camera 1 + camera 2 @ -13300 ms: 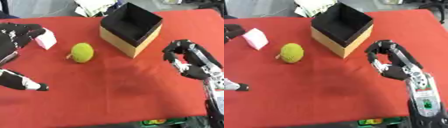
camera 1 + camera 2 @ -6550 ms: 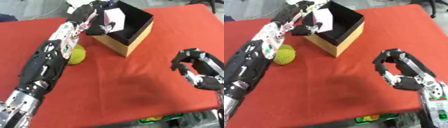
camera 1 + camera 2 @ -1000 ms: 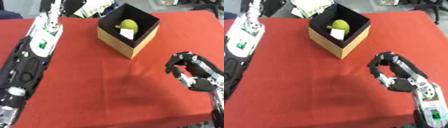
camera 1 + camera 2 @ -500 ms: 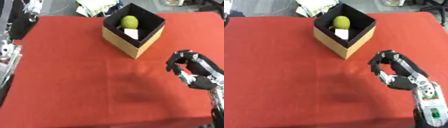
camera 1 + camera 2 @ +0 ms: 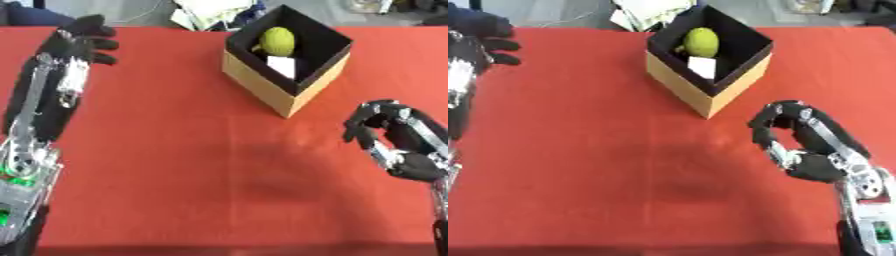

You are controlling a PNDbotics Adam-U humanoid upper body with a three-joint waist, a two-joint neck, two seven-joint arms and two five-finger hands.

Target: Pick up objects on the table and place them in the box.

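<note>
Nearest to me, the red table [image 5: 192, 165] lies bare across its front half. At the right side the robot's right hand [image 5: 802, 142] hovers well above the cloth, its fingers curled inward toward the thumb and holding nothing. It sits just in front of and to the right of the box, apart from it.

Along the left edge the left arm stretches away from me, and the left hand [image 5: 77, 40] shows near the far left corner of the table, fingers relaxed and spread, gripping nothing, well apart from the box.

Further back, right of centre, stands the box [image 5: 262, 87], tan outside and black inside, open at the top. Inside it lie a yellow-green round fruit [image 5: 701, 42] toward the far side and a small white block [image 5: 702, 67] just in front of it.
</note>
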